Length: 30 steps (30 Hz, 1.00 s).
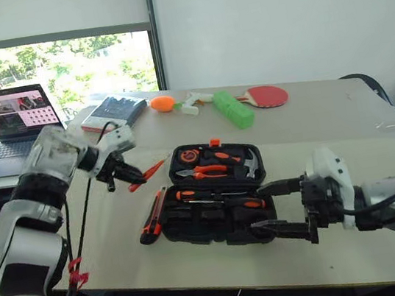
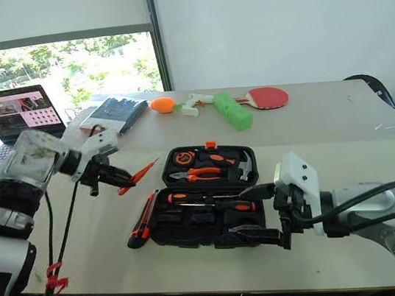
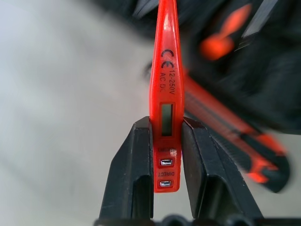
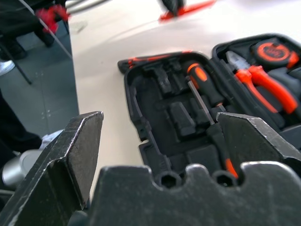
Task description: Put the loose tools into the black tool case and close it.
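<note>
Where the left gripper clamps the short red screwdriver, its body reads "CE 12-250V AC" and "DIRECT". That arm is raised above the table's left edge, beside the open black tool case. The right gripper, fingers apart, hovers level at the case's right end.

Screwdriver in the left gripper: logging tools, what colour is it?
Red screwdriver, clearest in the left wrist view.

Black tool case, red screwdriver with black lettering, orange-and-black utility knife, orange-handled pliers — table pale beige, red paddle, green block, black fingers.
</note>
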Motion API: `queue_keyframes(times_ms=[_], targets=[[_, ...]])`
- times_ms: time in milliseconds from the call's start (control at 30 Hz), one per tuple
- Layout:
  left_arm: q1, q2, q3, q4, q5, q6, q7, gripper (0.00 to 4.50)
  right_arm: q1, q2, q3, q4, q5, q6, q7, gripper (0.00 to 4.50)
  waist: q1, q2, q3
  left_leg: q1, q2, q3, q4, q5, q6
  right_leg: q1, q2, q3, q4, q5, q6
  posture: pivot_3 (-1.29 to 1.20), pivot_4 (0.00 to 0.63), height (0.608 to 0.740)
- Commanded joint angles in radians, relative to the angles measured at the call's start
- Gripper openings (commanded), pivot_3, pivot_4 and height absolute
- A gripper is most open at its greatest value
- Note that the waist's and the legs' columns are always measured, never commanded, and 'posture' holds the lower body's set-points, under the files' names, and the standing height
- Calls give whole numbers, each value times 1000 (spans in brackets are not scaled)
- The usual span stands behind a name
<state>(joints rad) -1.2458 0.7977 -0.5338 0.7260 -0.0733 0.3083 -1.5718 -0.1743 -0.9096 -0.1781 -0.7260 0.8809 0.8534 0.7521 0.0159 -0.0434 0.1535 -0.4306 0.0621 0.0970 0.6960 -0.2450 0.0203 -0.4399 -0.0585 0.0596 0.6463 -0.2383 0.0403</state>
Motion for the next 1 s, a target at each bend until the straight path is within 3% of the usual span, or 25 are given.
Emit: queue_keyframes(times_ms=[33, 300, 433, 700, 1000], targets=[[-25, -31, -60, -98, -7, -74, -43, 412, 18, 5, -30, -45, -18, -33, -31, 4500, -3, 0, 0, 0, 0, 0, 0, 0, 0, 0, 0, 0, 0, 0, 0, 0, 150, 736], [2, -175, -117, -185, 117, 38, -34, 412, 79, 25, -54, -89, -22, -32, -96, 4500, -7, 0, 0, 1, 0, -2, 1, 0, 0, 1, 1, 1, 2, 1, 1, 0, 150, 736], [46, -167, -148, -224, 212, -20, -30, 412, 87, 47, -63, -97, -10, -31, -133, 4500, -14, 0, 0, 1, 0, -2, 2, 0, 0, 1, 1, 1, 2, 1, 1, 0, 150, 736], [97, -165, -172, -315, 214, 57, -43, 412, 83, 58, -55, -90, -16, -32, -151, 4500, -10, 0, 0, 1, 0, -3, 2, 0, 0, 1, 1, 1, 2, 1, 1, 0, 150, 736], [108, -222, -164, -251, 285, 37, -20, 412, 68, 74, -41, -85, -16, -28, -170, 4500, -6, 1, -1, 2, -1, -3, 2, 0, 0, 3, 1, 1, 2, 1, 1, 0, 150, 736]])
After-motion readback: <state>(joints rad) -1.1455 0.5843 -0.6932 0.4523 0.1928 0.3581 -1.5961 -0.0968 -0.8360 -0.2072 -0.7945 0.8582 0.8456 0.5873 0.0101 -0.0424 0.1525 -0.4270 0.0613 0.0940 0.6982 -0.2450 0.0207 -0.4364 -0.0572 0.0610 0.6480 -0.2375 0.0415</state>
